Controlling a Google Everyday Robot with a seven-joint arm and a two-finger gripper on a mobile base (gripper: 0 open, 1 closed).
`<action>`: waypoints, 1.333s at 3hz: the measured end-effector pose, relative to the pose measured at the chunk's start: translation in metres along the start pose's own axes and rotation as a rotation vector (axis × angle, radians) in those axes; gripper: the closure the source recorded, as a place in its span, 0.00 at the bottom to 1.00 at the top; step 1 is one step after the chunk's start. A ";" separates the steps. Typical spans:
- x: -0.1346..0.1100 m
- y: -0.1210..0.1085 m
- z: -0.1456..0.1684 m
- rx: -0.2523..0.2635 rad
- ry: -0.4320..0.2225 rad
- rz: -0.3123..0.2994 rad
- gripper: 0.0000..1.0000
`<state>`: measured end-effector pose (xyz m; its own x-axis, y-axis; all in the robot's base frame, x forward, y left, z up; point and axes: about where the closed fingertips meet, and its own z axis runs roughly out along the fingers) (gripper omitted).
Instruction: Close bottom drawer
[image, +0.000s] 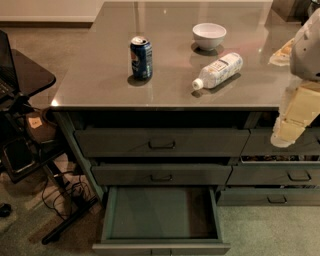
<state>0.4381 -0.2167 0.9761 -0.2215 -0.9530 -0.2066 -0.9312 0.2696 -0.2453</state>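
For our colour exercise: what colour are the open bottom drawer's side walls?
Teal side walls, camera view. The gripper is far right.

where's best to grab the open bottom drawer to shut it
The bottom drawer stands pulled out, so take its front panel mid-width, coming from the front and pushing straight in. The gripper hangs high at the right, apart from it.

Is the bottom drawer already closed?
No, the bottom drawer stands wide open with its bare floor showing, and the gripper hangs at the right, apart from it.
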 end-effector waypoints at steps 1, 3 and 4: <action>0.001 0.000 0.000 0.010 -0.005 -0.004 0.00; 0.050 0.029 0.091 -0.057 -0.098 -0.005 0.00; 0.085 0.061 0.182 -0.146 -0.168 0.041 0.00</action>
<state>0.4146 -0.2563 0.7713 -0.2197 -0.9022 -0.3713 -0.9572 0.2728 -0.0964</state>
